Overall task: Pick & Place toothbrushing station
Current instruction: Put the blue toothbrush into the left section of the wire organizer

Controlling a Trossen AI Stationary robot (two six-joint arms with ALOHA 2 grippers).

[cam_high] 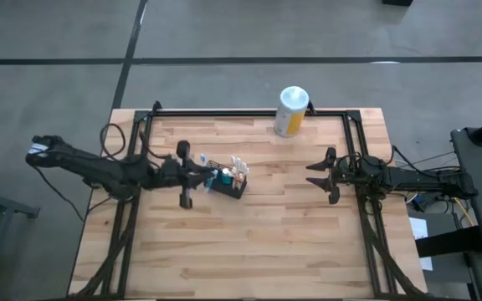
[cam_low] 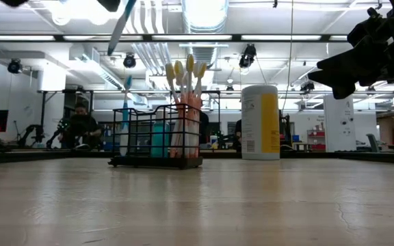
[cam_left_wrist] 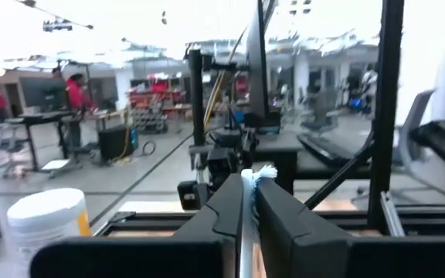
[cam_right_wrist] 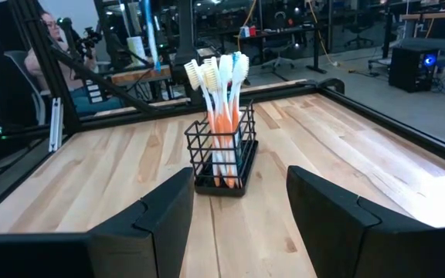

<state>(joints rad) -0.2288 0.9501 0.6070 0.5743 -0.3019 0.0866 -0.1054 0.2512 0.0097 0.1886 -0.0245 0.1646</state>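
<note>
Here, a small black rectangular wire-mesh basket (cam_high: 228, 179) is seen standing on the light wooden plank bench (cam_high: 249, 251), left of centre, roughly midway btw. far and near edges. Held upright inside it are white-headed toothbrushes w/ orange-pink handles (cam_right_wrist: 221, 116) and a teal item (cam_low: 159, 140), which can't be made out further.

The left end effector (cam_high: 192, 178) is positioned just beside the basket, on the side twd. the bench's left edge, raised above the bench top. Its fingers (cam_left_wrist: 221, 212) are pressed nearly together on a thin toothbrush w/ white-and-blue bristles (cam_left_wrist: 258, 174), gripped btw. them.

The right end effector (cam_high: 318, 175) is held over the right part of the bench, well apart from the basket, pointed twd. it. Its fingers (cam_right_wrist: 157, 212) are about half open, w/ nothing btw. them.

A tall white-topped cylindrical canister w/ yellow label (cam_high: 291, 111) is stood near the far edge, right of centre, apart from both arms.
</note>
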